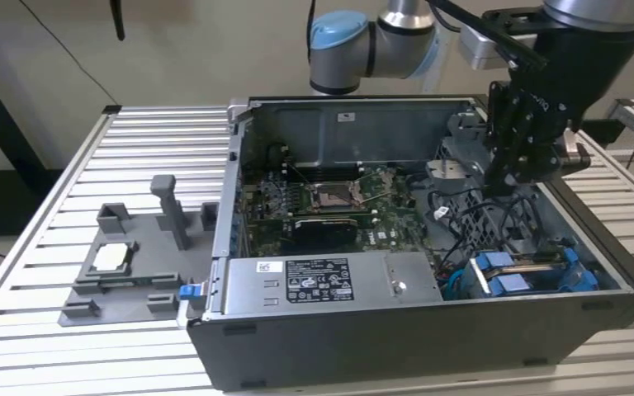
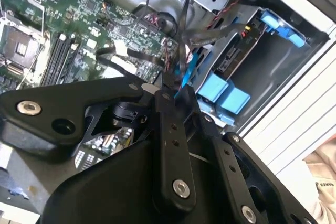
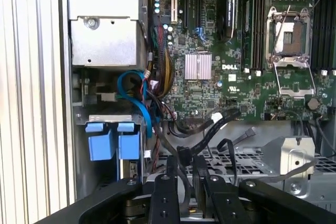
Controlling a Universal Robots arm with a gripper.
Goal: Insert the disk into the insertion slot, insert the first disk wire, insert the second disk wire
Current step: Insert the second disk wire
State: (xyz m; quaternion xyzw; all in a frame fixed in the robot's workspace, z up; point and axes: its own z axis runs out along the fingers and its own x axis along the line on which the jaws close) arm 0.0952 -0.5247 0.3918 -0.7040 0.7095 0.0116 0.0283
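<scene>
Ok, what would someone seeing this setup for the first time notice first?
The open computer case on the slatted table, green motherboard bared, catches the eye first, mid-scene in the exterior view. The black gripper reaches down into it at the exterior view's right, and the disk in its bright blue carrier sits in the case's corner nearest the camera on that side.

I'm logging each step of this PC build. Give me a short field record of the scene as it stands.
gripper: inside the case, partly open at a black wire
disk: in its blue carrier, seated in a corner of the case
case: open, standing on the slatted table
power-supply box: on the exterior view's left of the disk
grey fixture: on the table, outside the case
</scene>
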